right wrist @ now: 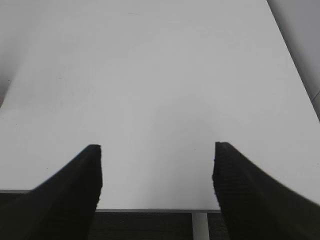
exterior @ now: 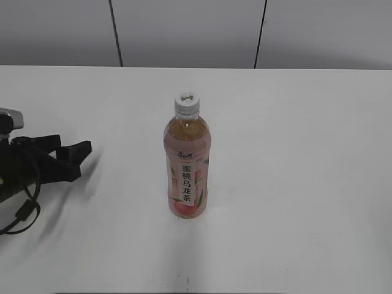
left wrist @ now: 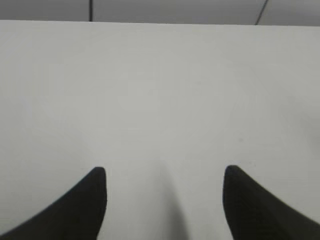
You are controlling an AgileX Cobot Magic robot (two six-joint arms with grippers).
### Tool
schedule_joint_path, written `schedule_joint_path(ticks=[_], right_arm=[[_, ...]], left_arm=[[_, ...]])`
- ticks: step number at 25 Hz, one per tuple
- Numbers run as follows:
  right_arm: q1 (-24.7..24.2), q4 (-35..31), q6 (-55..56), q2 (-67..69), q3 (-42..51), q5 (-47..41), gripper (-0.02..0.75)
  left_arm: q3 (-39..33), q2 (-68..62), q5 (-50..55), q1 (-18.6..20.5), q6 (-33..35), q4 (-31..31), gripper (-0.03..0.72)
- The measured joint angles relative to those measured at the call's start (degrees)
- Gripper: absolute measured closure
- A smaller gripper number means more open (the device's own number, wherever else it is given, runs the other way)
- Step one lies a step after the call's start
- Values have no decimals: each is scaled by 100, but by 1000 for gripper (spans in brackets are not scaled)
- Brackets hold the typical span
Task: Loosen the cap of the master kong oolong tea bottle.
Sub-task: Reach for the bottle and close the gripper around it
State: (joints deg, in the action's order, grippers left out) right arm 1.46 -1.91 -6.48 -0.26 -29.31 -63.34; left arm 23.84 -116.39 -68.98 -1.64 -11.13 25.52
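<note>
The master kong oolong tea bottle (exterior: 187, 168) stands upright in the middle of the white table, amber tea inside, pink peach label with dark Chinese characters. Its white ribbed cap (exterior: 187, 105) sits on the neck. My left gripper (exterior: 72, 154) is open and empty at the table's left side, well left of the bottle; in the left wrist view (left wrist: 165, 175) its black fingers frame bare table. My right gripper (right wrist: 157, 150) is open and empty over the table's near edge; it is out of the exterior view. The bottle shows in neither wrist view.
The white table (exterior: 294, 184) runs back to a grey panelled wall (exterior: 184, 30). In the right wrist view the table's front edge (right wrist: 150, 210) and dark floor show below the fingers.
</note>
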Motion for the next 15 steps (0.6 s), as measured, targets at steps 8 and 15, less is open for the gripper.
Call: schedule_joint_path(ticks=[8, 15], right_arm=[[0, 0, 0, 0, 0, 0, 214], [0, 0, 0, 0, 0, 0, 214]], left_arm=[[6, 79, -6, 0, 0, 1531, 104], [6, 748, -6, 0, 0, 2357, 101]])
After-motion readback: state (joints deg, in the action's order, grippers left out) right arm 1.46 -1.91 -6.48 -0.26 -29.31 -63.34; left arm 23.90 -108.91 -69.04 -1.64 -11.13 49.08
